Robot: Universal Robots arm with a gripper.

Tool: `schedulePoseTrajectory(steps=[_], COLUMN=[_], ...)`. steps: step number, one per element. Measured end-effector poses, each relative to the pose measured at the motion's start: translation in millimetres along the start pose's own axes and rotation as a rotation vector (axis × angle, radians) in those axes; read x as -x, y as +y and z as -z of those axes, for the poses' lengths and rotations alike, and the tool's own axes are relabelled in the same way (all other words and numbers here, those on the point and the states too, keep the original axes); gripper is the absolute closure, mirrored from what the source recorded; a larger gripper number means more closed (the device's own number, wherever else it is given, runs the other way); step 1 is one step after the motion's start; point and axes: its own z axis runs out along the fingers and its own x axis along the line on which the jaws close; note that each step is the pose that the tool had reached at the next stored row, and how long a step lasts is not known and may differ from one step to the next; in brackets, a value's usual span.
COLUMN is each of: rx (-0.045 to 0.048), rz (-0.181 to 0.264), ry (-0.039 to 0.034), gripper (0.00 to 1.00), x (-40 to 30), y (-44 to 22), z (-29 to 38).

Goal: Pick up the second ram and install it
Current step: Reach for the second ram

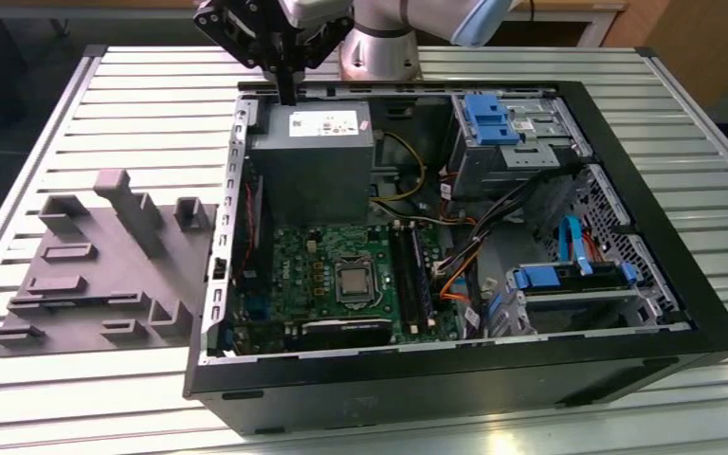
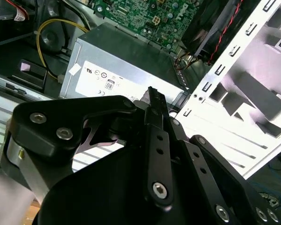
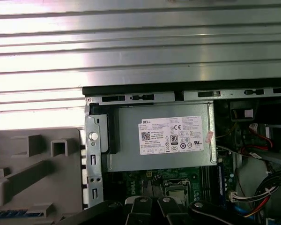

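My hand (image 1: 288, 93) hangs clenched, fingers pressed together, over the grey power supply (image 1: 314, 152) at the far side of the open computer case (image 1: 667, 313). What looks like the ram (image 1: 411, 275) stands in the motherboard slots just right of the processor socket (image 1: 355, 281), well apart from my hand. A grey fixture (image 1: 99, 275) sits on the desk (image 1: 124, 95), left.

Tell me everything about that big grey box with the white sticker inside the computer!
The grey box is a plain block of dull metal with flat sides. A white printed sticker covers much of its top face. It sits in a corner of the open computer case, tight against the case's metal frame. The green circuit board lies next to it, and yellow wires curl beside it. The gripper hangs close above its top; whether they touch is unclear.
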Motion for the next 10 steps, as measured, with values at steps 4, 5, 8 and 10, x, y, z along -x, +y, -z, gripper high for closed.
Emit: schedulePoseTrajectory(steps=[4,5,8,10], rx=[0.0,0.0,0.0,0.0], rz=[0.0,0.0,0.0,0.0], ry=[0.0,0.0,0.0,0.0], gripper=[0.89,0.89,0.89,0.89], x=[-2.0,-2.5,-4.0,-4.9], y=[-0.2,-0.2,-0.3,-0.4], z=[0.0,0.1,0.1,0.1])
